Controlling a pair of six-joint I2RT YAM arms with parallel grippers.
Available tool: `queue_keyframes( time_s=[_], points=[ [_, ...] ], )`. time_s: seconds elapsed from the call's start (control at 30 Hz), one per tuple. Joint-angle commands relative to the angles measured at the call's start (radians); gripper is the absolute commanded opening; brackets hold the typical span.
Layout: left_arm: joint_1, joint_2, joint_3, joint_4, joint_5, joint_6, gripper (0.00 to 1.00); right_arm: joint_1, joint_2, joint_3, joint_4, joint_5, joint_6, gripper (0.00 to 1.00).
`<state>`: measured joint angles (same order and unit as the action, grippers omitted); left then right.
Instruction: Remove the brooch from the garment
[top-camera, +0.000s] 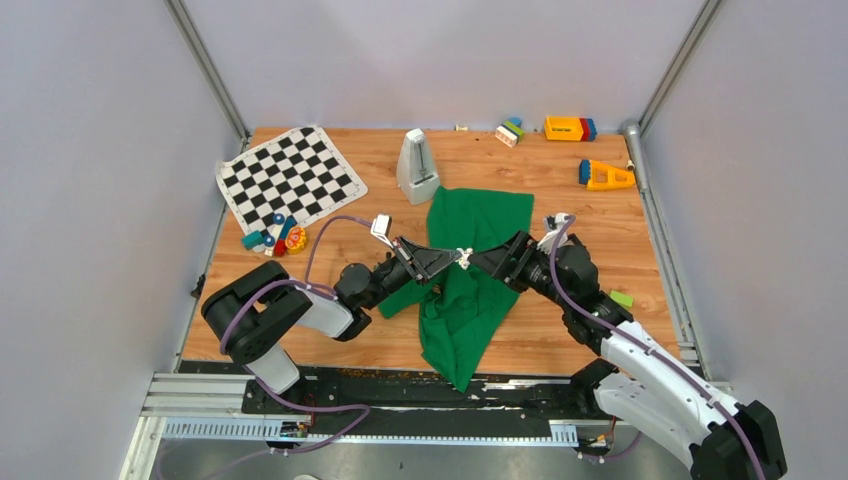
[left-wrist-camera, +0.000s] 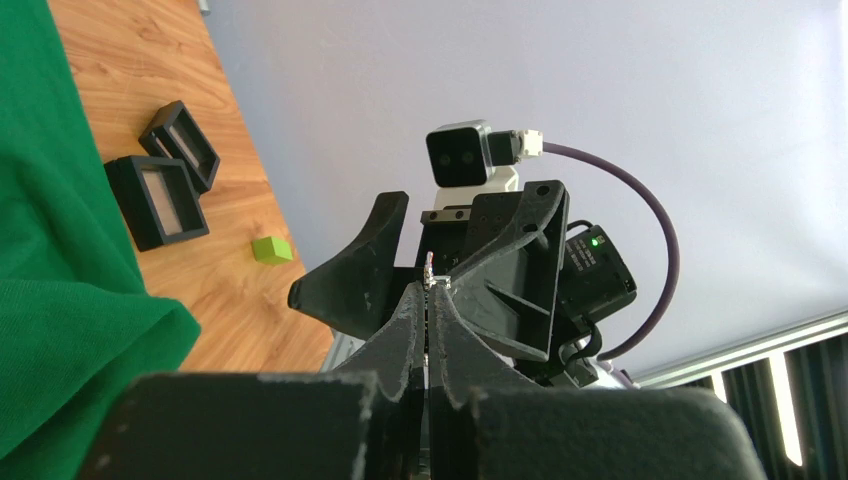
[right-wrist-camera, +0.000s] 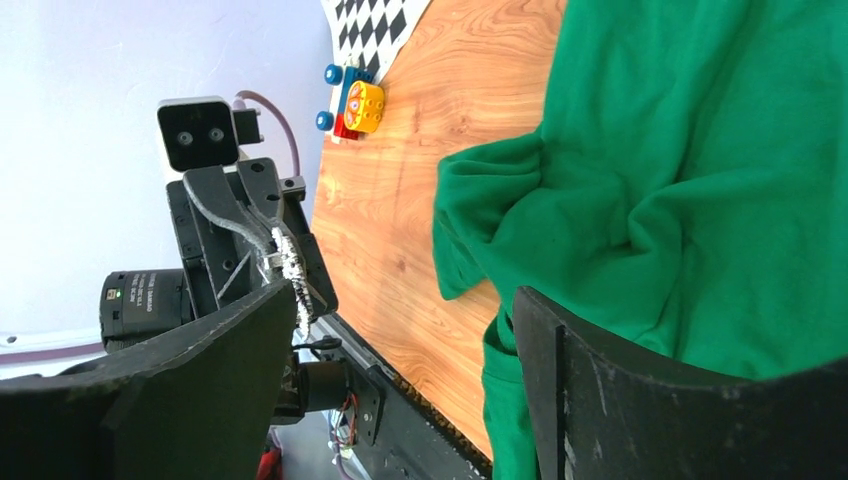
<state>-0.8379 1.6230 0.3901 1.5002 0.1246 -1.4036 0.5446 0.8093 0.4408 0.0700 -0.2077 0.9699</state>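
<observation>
The green garment (top-camera: 470, 270) lies crumpled on the wooden table, under both grippers; it also shows in the left wrist view (left-wrist-camera: 50, 250) and the right wrist view (right-wrist-camera: 700, 170). My left gripper (top-camera: 457, 257) is shut, pinching a tiny silvery piece (left-wrist-camera: 430, 272) at its tips (left-wrist-camera: 430, 295), above the cloth. My right gripper (top-camera: 480, 260) is open (right-wrist-camera: 405, 295), facing the left gripper tip to tip, its jaws on either side of the silvery piece. No red-orange brooch shows in any view.
Two plain black square frames (left-wrist-camera: 160, 190) and a small green block (left-wrist-camera: 271, 249) lie on the table right of the garment. A chequered mat (top-camera: 290, 178), toy bricks (top-camera: 275, 240), a metronome (top-camera: 416, 167) and coloured blocks (top-camera: 570, 128) stand around the far half.
</observation>
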Motion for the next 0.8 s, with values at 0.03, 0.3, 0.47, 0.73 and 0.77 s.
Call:
queue_keyframes(
  time_s=[0.03,0.3,0.47,0.73,0.77],
  points=[
    [-0.004,-0.03,-0.017,0.046,-0.027,0.024,0.0,-0.031,-0.04,0.054,-0.059,0.043,-0.029,0.8],
    [-0.004,-0.017,-0.006,0.044,-0.017,0.026,0.0,-0.035,-0.008,0.068,0.012,-0.139,-0.111,0.78],
    [-0.006,-0.012,0.003,0.043,-0.01,0.023,0.0,-0.035,0.028,0.074,0.105,-0.246,-0.115,0.67],
    [-0.008,-0.006,0.008,0.043,-0.005,0.025,0.0,-0.035,0.076,0.101,0.106,-0.264,-0.113,0.54],
    [-0.009,-0.004,0.01,0.043,-0.005,0.024,0.0,-0.035,0.082,0.103,0.106,-0.267,-0.113,0.53]
  ],
)
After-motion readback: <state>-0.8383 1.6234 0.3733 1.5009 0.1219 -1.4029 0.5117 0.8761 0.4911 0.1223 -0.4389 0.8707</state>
